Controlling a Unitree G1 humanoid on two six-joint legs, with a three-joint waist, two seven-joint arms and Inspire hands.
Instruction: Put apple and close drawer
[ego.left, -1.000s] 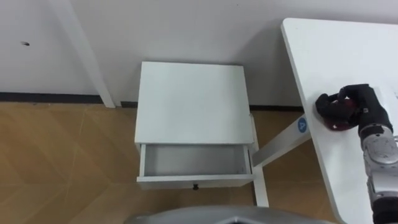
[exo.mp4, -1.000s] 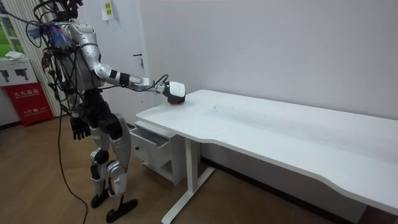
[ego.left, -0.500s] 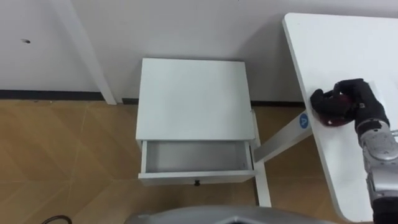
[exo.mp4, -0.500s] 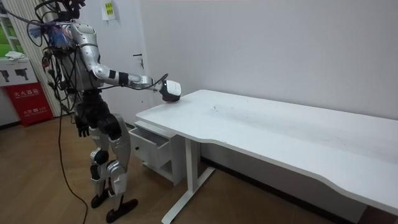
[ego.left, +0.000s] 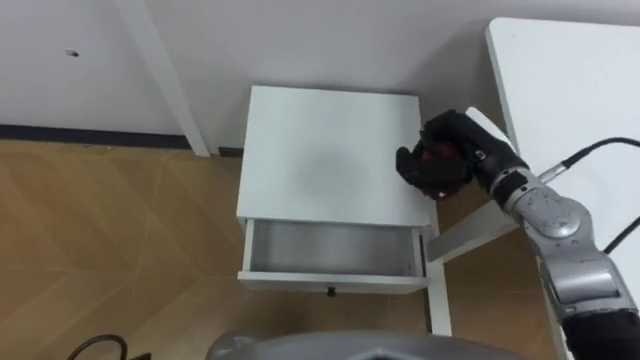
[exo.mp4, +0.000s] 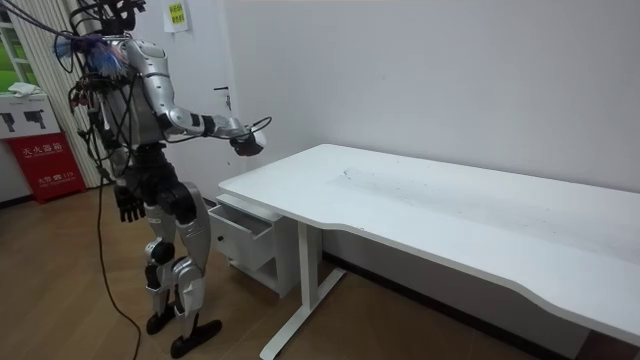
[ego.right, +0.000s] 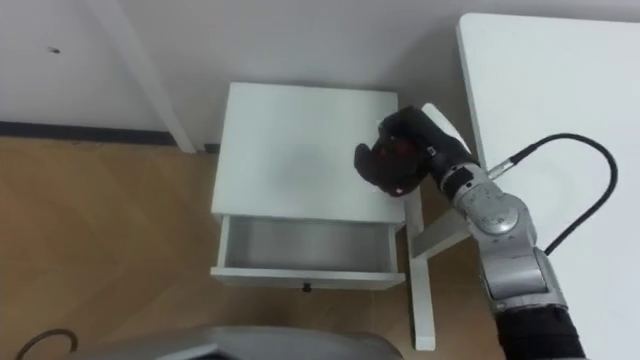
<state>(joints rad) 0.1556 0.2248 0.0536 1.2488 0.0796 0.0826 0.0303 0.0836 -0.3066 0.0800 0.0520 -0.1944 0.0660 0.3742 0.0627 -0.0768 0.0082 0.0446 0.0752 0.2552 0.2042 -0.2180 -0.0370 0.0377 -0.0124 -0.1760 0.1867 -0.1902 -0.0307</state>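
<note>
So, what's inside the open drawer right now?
Nothing in the part that shows: the drawer has a bare grey floor. Its rear is covered by the cabinet top. The apple is in the right hand, above that top's right edge.

**Around the work: desk, floor and wall**

A long white desk (exo.mp4: 430, 205) stands along a pale wall (exo.mp4: 450, 70) on white legs, its front edge curved. Beneath it lies a wood floor (ego.left: 110, 230) in a herringbone pattern, met by a dark baseboard (ego.left: 60, 133). A white upright trim is fixed to the wall. A red sign (exo.mp4: 45, 165) stands at the room view's left.
</note>
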